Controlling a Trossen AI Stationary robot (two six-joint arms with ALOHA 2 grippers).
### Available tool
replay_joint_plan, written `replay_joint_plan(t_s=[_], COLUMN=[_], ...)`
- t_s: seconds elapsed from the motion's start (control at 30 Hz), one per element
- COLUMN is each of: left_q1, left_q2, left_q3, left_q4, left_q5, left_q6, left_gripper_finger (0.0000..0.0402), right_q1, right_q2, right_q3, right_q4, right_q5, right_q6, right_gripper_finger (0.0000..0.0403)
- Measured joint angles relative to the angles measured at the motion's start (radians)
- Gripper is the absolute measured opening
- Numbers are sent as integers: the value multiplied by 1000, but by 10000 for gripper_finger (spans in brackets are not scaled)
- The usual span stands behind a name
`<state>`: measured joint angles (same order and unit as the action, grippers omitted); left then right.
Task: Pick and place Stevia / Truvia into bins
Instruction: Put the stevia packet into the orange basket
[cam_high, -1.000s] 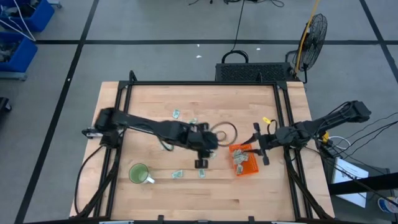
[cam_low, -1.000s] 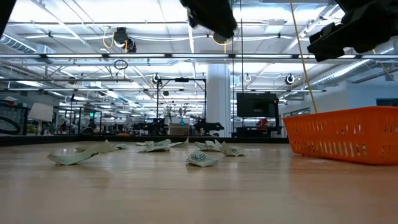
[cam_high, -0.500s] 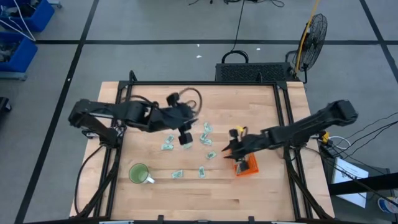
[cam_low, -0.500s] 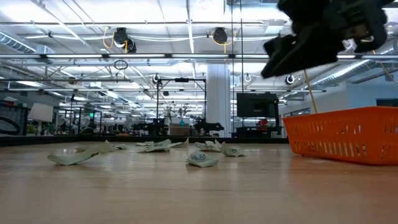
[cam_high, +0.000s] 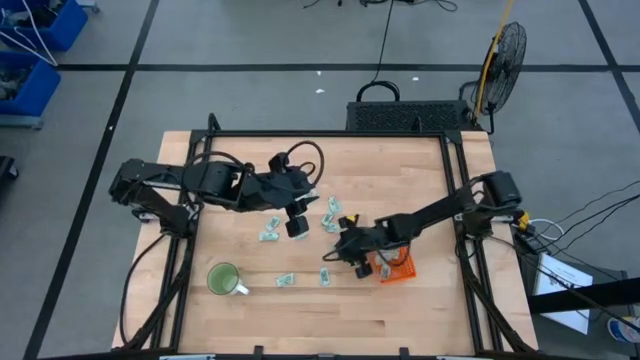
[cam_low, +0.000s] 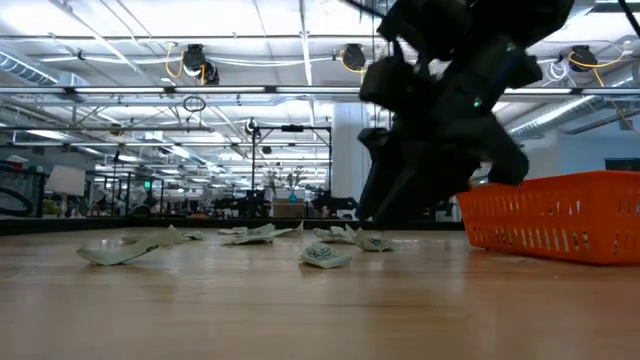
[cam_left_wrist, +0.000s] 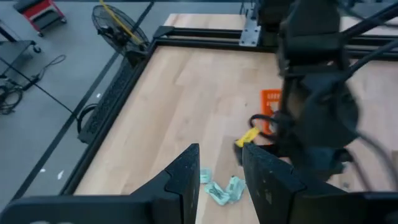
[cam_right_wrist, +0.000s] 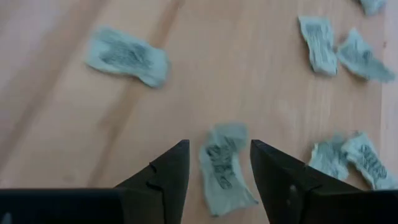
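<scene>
Looking straight down, a wooden bench (cam_high: 330, 300) is seen with two dark arms reaching in from its left and right edges. Near the front left corner, a round green mug (cam_high: 222, 279) is seen standing alone. The left claw (cam_high: 296, 226) is held above the middle of the bench, toward the back edge, with its fingers (cam_left_wrist: 186, 180) parted by a narrow gap and nothing gripped between them. Pale green and white sachets (cam_high: 270, 231) are scattered loosely over the middle of the bench: some are seen just beside the left claw, more at the centre (cam_high: 334, 217), and two nearer the front edge (cam_high: 286, 281). From table height they are seen lying crumpled and flat on the wood (cam_low: 326, 256). The right claw (cam_high: 346, 252) is brought low over the centre of the bench, its fingers (cam_right_wrist: 171, 171) partly open, with one sachet (cam_right_wrist: 222, 168) lying on the wood between them, not yet gripped. To the right of that claw, toward the right edge, the orange tray (cam_high: 401, 271) is placed, partly covered by the right arm; a few sachets are seen inside it. In the low view its ribbed orange wall (cam_low: 560, 218) is seen at the right.
</scene>
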<state>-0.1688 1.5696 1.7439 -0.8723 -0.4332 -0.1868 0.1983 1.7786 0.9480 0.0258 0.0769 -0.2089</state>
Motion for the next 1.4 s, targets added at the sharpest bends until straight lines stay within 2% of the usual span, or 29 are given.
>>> replay_joint_plan(t_s=[0.2,0.4,0.57,0.8,0.93,1.13,1.33,1.4], left_q1=[-6,-10,-17,-18,-18,-18,-18,-18], left_q2=[2,3,20,59,82,82,82,82], left_q3=[0,0,-2,-1,-1,-1,-1,-1], left_q4=[-21,-136,-194,-177,-181,-178,-180,-179], left_q5=[12,68,96,119,119,119,119,119], left_q6=[-2,9,61,49,47,37,46,48], left_gripper_finger=[127,127,127,127,127,127,127,127], right_q1=[-43,-48,-49,-49,-34,0,45,61], right_q2=[53,48,47,30,-63,-300,-477,-513], right_q3=[7,7,6,4,3,4,0,-25], right_q4=[4,-11,-18,-23,-113,-350,-688,-744], right_q5=[-5,-21,-102,-105,-102,-48,-51,-48], right_q6=[16,39,39,39,43,94,267,309], right_gripper_finger=[172,149,99,10,11,3,7,7])
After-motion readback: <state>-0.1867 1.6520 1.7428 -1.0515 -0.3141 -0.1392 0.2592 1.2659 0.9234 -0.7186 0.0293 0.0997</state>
